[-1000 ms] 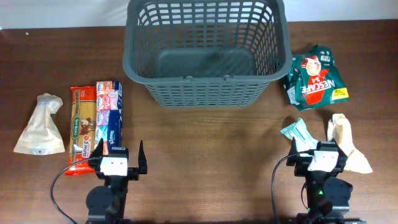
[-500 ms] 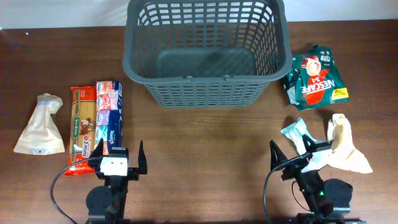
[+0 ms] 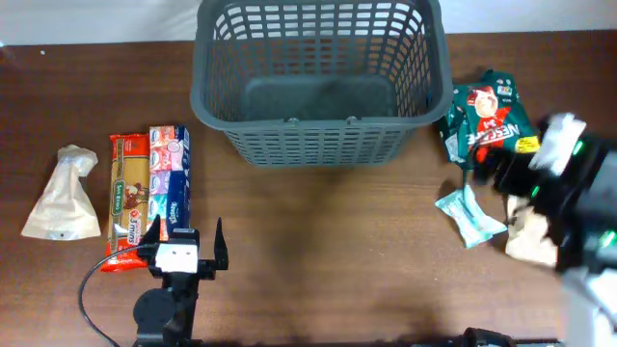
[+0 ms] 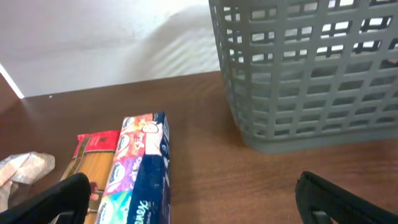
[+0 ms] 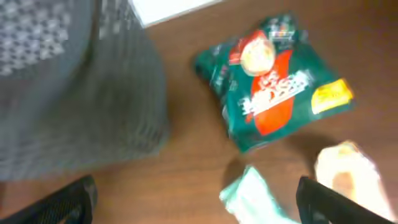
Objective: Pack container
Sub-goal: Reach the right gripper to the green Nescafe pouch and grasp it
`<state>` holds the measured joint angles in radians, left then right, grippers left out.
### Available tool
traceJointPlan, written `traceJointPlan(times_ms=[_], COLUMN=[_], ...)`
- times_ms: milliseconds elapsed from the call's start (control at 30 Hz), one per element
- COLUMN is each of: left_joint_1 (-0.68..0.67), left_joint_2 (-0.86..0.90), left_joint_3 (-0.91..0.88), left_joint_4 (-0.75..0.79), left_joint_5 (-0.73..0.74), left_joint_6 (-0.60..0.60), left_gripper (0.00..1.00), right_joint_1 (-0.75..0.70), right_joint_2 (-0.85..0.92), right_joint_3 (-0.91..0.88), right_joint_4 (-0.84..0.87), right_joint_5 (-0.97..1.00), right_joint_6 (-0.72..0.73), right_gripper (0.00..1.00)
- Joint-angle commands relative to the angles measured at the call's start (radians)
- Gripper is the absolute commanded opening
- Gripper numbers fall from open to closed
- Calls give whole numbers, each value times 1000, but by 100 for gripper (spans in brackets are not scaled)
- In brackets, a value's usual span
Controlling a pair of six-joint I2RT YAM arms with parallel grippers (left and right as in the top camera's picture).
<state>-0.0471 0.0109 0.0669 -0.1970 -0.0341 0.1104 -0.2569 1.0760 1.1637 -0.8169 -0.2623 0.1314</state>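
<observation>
Container (image 3: 318,143): one large basket of dark grey plastic. Rectangular with rounded corners; sides pierced by rows of lattice slots beneath a solid rim; walls taper inward toward a solid floor. Stands upright, mouth open upward, floor visible through the mouth. Location: at the middle of the far edge of the brown wooden table (image 3: 318,251), long side facing the near edge.

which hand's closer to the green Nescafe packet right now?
Right. The right hand, blurred in the overhead view, is just beside the Nescafe packet, on its near-right side. The left hand is far across the table, by the pasta packet.
</observation>
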Motion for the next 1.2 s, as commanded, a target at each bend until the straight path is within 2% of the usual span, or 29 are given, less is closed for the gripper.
traceJointPlan(times_ms=[0,100,233,400,600,867,1167], left_joint_1=[4,5,5,4,4,4,4], left_joint_2=[-6,-6,-6,-6,-6,-6,-6], left_joint_3=[-6,-6,-6,-6,-6,-6,-6], left_joint_4=[-1,-1,-1,-1,-1,-1,-1], left_joint_5=[-7,-7,-7,-7,-7,-7,-7], left_joint_6=[-8,-8,-8,-8,-8,-8,-8], left_gripper=[99,99,99,99,99,99,99], right_joint_1=[-72,-113,-116,-113,-53,51,72], right_joint_2=[154,264,425,651,840,929,1045], right_joint_3=[208,302,389,435,438,438,438], right_joint_4=[-28,-14,-13,-6,36,72,152], right_joint_5=[11,-1,-26,-2,68,261,327], right_joint_6=[-27,-31,-130,-177,-192,-320,-367], right_gripper=[99,99,99,99,99,99,99])
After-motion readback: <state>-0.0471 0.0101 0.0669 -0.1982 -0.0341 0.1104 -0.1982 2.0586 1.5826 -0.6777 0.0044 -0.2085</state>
